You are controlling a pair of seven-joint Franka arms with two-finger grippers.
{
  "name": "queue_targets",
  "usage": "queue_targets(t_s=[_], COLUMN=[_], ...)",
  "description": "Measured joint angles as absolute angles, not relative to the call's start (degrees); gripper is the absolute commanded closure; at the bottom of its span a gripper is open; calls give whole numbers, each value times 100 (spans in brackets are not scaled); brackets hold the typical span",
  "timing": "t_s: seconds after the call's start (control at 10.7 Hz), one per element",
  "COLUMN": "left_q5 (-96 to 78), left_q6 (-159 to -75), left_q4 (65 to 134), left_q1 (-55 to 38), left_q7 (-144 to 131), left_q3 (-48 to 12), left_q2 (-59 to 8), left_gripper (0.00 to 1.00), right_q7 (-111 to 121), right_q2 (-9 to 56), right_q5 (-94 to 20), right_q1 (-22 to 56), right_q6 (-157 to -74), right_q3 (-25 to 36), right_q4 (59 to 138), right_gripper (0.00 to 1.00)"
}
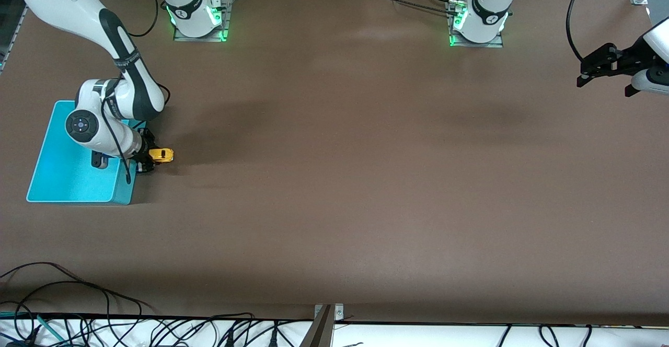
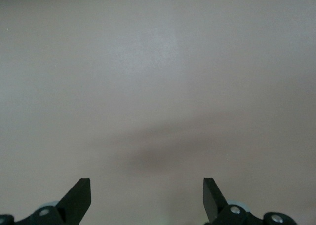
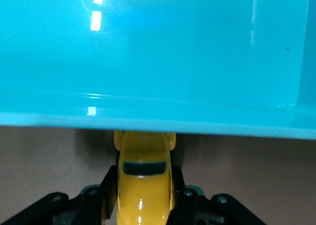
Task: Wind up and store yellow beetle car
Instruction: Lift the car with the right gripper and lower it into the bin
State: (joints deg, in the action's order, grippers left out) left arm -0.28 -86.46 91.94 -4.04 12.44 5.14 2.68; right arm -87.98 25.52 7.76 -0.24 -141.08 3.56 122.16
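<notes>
Right gripper (image 1: 148, 160) clamped on the yellow beetle car (image 1: 161, 154), low beside the turquoise bin (image 1: 62, 180) wall on the desk (image 1: 366, 180); left gripper (image 1: 596, 70) waits, fingers spread, well apart from the bin

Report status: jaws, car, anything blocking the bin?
Right gripper shut on yellow beetle car, on the table beside turquoise bin. Left gripper open, waiting. Bin wall ahead of the car.

A wide, matte brown surface (image 1: 355, 180) fills the room's view. Tangled black cables (image 1: 104, 326) lie along a white strip at its edge nearest the front camera.
</notes>
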Motion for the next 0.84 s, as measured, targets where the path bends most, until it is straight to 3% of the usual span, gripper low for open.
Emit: queue_targets(t_s=[0.37,0.84], left_q5=[-28,-28], left_q6=[-8640,-8636], left_q4=[9194,9194], left_q1=[-404,-401], left_q7=[1244,1244], left_q3=[517,524], left_q2=[266,252], left_gripper=[0,0], right_q7=[-8824,-8779], right_q2=[2484,2285], right_q5=[810,834], right_q1=[16,88], right_q6=[-13814,-11470], right_q3=[355,332], right_q4=[12069,10341], right_gripper=[93,95])
